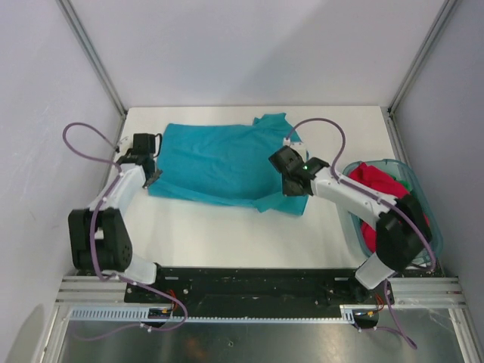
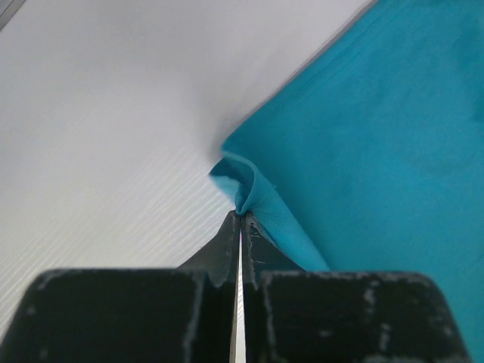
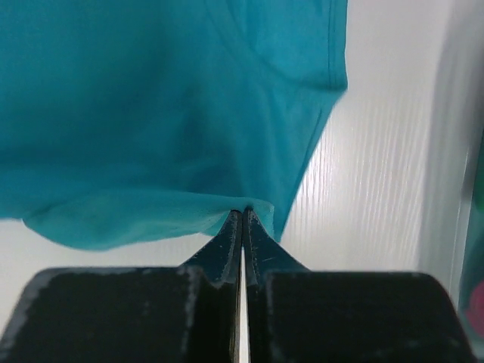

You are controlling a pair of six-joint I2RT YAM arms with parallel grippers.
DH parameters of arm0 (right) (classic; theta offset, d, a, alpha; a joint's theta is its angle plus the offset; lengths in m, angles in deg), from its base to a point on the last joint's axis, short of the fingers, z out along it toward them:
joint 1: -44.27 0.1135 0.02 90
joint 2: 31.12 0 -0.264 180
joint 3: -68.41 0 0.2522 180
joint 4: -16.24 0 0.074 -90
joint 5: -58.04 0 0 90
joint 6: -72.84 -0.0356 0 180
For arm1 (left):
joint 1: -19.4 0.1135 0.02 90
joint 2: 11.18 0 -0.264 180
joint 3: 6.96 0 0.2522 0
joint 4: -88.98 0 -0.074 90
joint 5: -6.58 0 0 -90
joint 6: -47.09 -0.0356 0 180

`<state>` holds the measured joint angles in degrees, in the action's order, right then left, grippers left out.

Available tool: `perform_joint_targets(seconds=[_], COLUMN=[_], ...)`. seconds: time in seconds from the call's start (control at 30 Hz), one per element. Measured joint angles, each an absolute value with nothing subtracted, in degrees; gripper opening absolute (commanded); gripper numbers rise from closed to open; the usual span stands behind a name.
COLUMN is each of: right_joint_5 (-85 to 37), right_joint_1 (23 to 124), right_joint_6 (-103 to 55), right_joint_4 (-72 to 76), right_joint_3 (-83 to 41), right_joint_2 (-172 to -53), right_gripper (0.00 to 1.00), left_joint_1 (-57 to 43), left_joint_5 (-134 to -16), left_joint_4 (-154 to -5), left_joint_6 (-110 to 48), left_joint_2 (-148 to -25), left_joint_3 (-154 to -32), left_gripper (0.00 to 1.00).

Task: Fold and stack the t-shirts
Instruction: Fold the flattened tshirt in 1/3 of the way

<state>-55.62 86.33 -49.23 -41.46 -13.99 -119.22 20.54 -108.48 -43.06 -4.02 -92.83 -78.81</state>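
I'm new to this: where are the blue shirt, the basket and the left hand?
blue shirt (image 1: 212,162), top view, middle of the cloth.
basket (image 1: 389,161), top view, far rim.
left hand (image 2: 240,219), left wrist view, fingertips shut on shirt edge.

- Spread t-shirt (image 1: 215,162): flat on the table (image 1: 227,234), between the two pincers.
- Left gripper (image 2: 240,215): pinches the shirt's left edge; the cloth lies ahead and to its right.
- Right gripper (image 3: 242,215): pinches the shirt's near right corner; the cloth lies ahead and to its left.
- Basket (image 1: 423,208): on the table, right of the right gripper.
- Bundled t-shirt (image 1: 378,185): inside the basket.
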Motion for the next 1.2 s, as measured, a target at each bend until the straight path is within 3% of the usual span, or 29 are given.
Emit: perform_joint_targets(seconds=[0.27, 0.5, 1.2], right_joint_5=[-55.9, -56.8, -58.1], right_joint_1=[80.3, 78.5, 76.5], right_joint_6=[-44.0, -41.9, -41.5], right_joint_4=[-36.2, -36.0, -34.9], right_joint_3=[-24.6, -33.1, -34.7], right_joint_2=[-132.9, -140.5, -141.8], right_gripper=[0.0, 0.0, 0.0], left_joint_1=[19.9, 18.4, 18.5], left_joint_5=[-107.3, -106.8, -109.1], left_joint_4=[-43.8, -44.2, -44.8], left_joint_6=[-4.6, -4.5, -3.9], left_joint_2=[-107.8, -111.4, -111.4], left_joint_3=[-88.9, -91.1, -91.1], left_gripper=[0.0, 0.0, 0.0])
